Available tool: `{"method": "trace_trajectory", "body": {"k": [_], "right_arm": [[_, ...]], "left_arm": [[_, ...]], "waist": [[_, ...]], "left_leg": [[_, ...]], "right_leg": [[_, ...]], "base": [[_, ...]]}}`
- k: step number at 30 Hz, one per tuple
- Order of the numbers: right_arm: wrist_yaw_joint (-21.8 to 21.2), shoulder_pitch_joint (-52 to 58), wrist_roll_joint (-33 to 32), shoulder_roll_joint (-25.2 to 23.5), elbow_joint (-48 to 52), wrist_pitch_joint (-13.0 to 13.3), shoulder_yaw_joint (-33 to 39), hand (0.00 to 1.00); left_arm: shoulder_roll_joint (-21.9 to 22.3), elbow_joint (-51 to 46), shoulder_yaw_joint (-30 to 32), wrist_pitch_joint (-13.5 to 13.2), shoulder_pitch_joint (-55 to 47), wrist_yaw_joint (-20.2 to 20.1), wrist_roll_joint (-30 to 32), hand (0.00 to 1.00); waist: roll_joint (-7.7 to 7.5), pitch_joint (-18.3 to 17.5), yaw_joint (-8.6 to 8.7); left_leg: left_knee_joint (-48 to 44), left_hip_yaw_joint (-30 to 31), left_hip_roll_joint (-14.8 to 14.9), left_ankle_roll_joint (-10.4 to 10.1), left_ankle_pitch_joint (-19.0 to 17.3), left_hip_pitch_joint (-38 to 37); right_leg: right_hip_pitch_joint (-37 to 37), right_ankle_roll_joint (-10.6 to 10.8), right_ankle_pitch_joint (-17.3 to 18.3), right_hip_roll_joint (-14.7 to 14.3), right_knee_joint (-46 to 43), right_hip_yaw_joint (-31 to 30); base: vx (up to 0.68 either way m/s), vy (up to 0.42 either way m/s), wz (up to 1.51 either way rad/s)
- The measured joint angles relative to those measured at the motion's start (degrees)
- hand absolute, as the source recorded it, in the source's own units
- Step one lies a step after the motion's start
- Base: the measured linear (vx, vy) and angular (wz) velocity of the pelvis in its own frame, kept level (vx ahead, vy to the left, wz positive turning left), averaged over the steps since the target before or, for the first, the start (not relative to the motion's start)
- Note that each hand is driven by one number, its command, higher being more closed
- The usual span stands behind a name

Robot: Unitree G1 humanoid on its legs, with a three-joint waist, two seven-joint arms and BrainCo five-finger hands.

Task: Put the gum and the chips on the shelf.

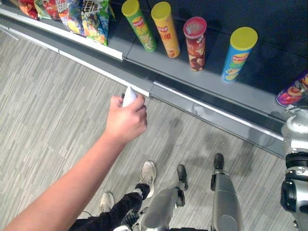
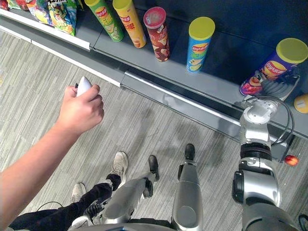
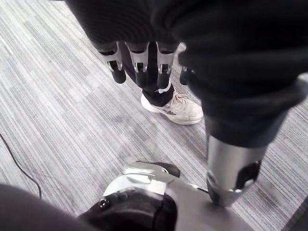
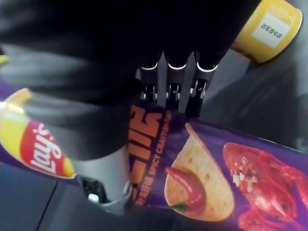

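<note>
With the right hand [image 4: 175, 86] curled round the purple chips [image 2: 267, 67], which stand upright on the shelf [image 2: 178, 77] well right of the blue can [image 2: 200, 43], keep them upright while releasing, clear of the gum [image 2: 301, 103] farther right; the left hand [image 3: 139, 62] hangs slack.

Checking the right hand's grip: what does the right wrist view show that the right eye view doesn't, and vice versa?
Right wrist view: the right hand up close, fingers curled on the purple chips can. Right eye view: four upright cans on the shelf, and a person's hand holding a white object. Both: the purple chips can and a yellow tub beside it.
</note>
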State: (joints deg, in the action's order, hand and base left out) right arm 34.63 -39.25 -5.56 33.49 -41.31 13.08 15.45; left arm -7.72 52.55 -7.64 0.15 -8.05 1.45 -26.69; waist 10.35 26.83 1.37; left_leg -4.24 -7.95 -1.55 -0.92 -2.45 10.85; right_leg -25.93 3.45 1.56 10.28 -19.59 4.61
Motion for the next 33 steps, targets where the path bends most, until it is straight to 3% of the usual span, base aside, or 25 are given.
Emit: {"method": "trace_trajectory", "body": {"k": [4,6,22,23,33], "right_arm": [[0.0,0.0,0.0,0.5,0.0,0.4,0.0,1.00],[0.0,-0.3,0.0,1.6,0.0,1.3,0.0,1.00],[1.2,-2.0,0.0,1.6,-1.3,2.8,-0.2,1.00],[1.2,-2.0,0.0,1.6,-1.4,2.9,-0.2,0.00],[1.2,-1.9,0.3,1.6,-2.3,3.5,-0.8,0.00]], "left_arm": [[0.0,0.0,-0.5,0.0,0.2,0.0,0.0,0.00],[0.0,0.6,-1.4,0.0,1.2,0.0,0.0,0.00],[0.0,1.1,-2.1,-0.2,1.5,0.0,0.0,0.00],[0.0,1.2,-2.2,-0.2,1.6,0.0,0.0,0.00],[-0.1,1.2,-2.2,-0.2,1.7,0.0,0.0,0.00]], "waist": [[0.40,0.1,-0.08],[1.32,0.4,-0.26],[1.84,0.1,-0.39],[1.86,0.1,-0.38],[1.89,0.1,-0.41]], "left_leg": [[0.0,0.0,0.0,0.0,0.0,0.1],[0.0,-0.1,-0.1,0.0,0.0,0.1],[-0.5,-0.7,-0.1,0.0,0.1,1.1],[-0.6,-0.7,-0.1,0.0,0.1,1.1],[-1.5,-0.6,0.2,-0.1,-0.1,1.1]], "right_leg": [[-0.1,0.0,0.0,0.0,0.0,0.0],[-0.2,0.0,0.0,0.1,0.0,-0.1],[-1.5,0.0,0.0,0.1,-0.6,-0.5],[-1.5,0.0,0.0,0.1,-0.6,-0.5],[-0.6,0.2,-0.4,-0.1,0.5,-0.4]], "base": [[0.00,0.000,0.00],[0.00,0.000,0.00],[0.00,-0.006,-0.01],[0.00,0.000,0.00],[0.00,0.000,0.00]]}}
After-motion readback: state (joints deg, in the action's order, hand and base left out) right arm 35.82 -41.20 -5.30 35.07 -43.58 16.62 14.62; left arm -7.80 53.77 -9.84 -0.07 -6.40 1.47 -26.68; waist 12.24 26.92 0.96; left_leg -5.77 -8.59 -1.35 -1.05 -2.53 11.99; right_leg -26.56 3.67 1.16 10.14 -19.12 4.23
